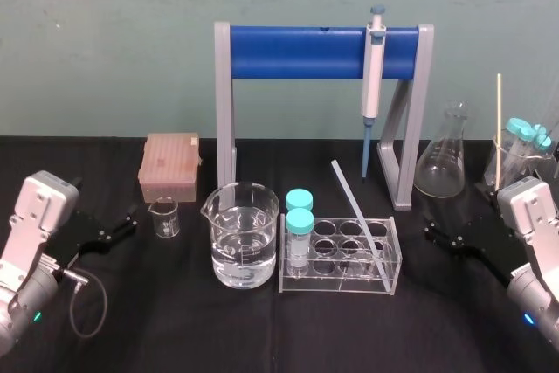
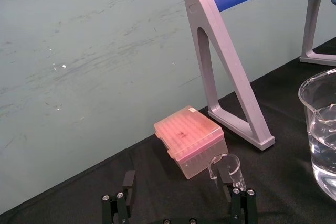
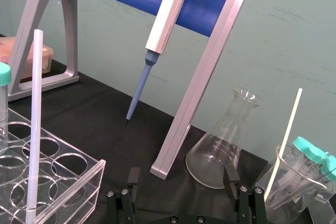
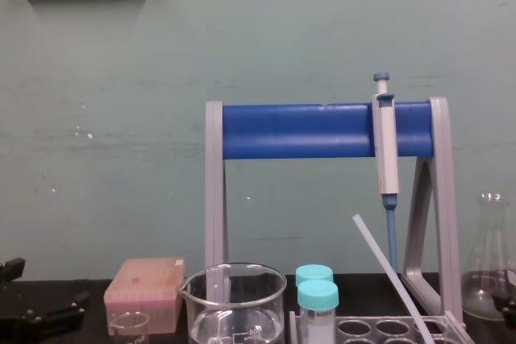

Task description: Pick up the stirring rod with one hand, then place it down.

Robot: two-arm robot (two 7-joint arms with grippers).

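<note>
Right gripper [image 1: 441, 235] sits low over the black table [image 1: 262, 329] at my right side, fingers spread wide, nothing held. Left gripper [image 1: 118, 224] sits the same way at my left, wide and empty. Stirring rod [image 1: 358, 216] stands tilted in the clear tube rack [image 1: 341, 284], foot in the front right well, top leaning back and left. It is near the right gripper but apart from it, on its left. Right wrist view gives me the foot seated in the corner well. Chest view gives the lean, top left of the hanging pipette [image 4: 387, 147].
</note>
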